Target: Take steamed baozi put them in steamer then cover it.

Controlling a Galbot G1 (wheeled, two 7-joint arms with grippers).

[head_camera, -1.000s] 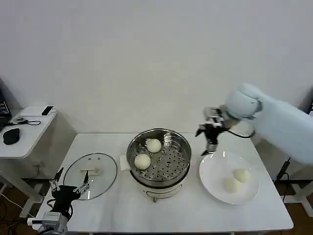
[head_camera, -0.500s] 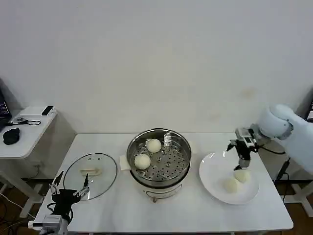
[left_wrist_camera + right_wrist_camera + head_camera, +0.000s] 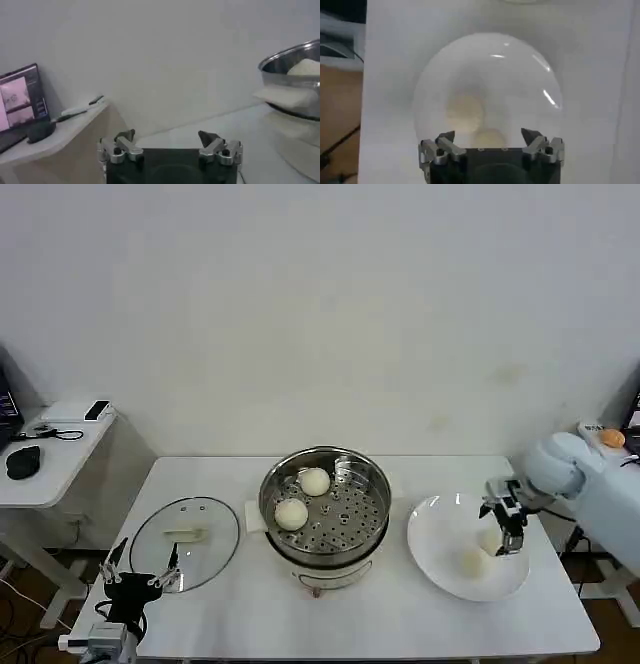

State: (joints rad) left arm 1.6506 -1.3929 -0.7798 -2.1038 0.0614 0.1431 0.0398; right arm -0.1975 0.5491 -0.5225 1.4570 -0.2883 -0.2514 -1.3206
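The steamer (image 3: 325,506) stands mid-table, and two baozi (image 3: 314,481) (image 3: 291,513) lie on its perforated tray. On the white plate (image 3: 440,529) to the right are two more baozi. One baozi (image 3: 471,562) lies free; the other (image 3: 489,540) sits just under my right gripper (image 3: 506,532). In the right wrist view the gripper (image 3: 488,134) is open, low over the plate (image 3: 520,80), with a baozi (image 3: 489,139) below its fingers and the second baozi (image 3: 464,111) beyond. The glass cover (image 3: 185,542) lies flat at the left. My left gripper (image 3: 140,572) (image 3: 166,135) waits open at the table's front left corner.
A small white side table (image 3: 50,446) with a mouse and cables stands at the far left. A white handle sticks out from the steamer's left side. The steamer's rim (image 3: 292,55) shows off to one side in the left wrist view.
My right gripper has swung from beside the steamer's right rim out over the plate and dropped toward the far baozi. The left arm has sunk slightly.
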